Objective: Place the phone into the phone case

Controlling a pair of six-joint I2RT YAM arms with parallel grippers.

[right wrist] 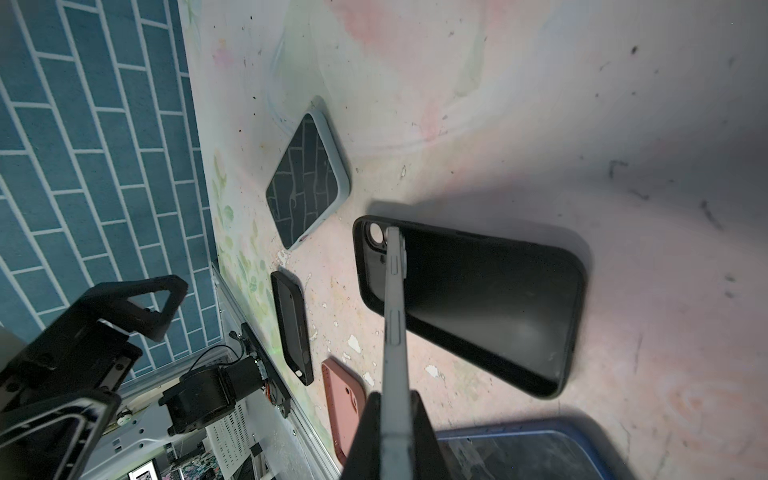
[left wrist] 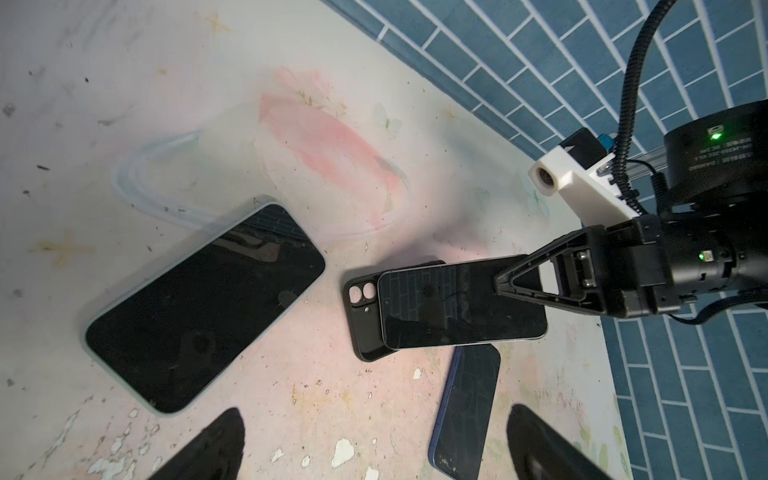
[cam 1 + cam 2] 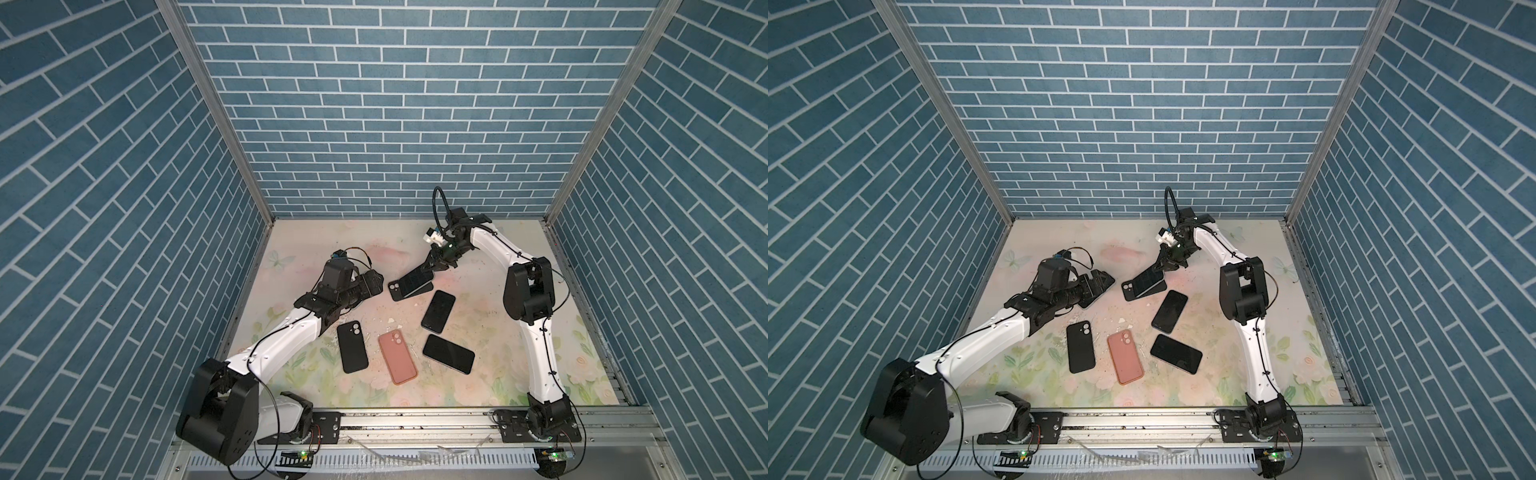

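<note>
- Your right tool point(image 3: 430, 270) is clamped on one end of the phone point(image 2: 449, 307). In the right wrist view the fingers point(image 1: 374, 436) press against its flat faces, so you see the phone edge-on.
- The phone is tilted. Its gripped end is raised, and its free end slopes down to the open black case point(image 1: 490, 307).
- That case lies hollow side up near the middle of the counter point(image 3: 478, 257), somewhat toward the far edge.
- The phone's low corner sits at the camera-cutout end of the case. It looks to be touching there, but you cannot be sure from these views. The rest of the phone stands clear of the case and is not seated in it.
- Your left tool point(image 3: 370, 284) has its fingers spread wide and holds nothing. It sits toward the left edge of the counter, just above a phone in a pale case point(image 2: 203, 307) lying screen up.
- Nearer the front edge lie a second black case point(image 3: 352, 347), hollow side up, and a pink case point(image 3: 397, 357) beside it.
- Two bare phones lie screen up toward the right: one point(image 3: 438, 311) just in front of the open case, the other point(image 3: 449, 354) closer to the front edge.
</note>
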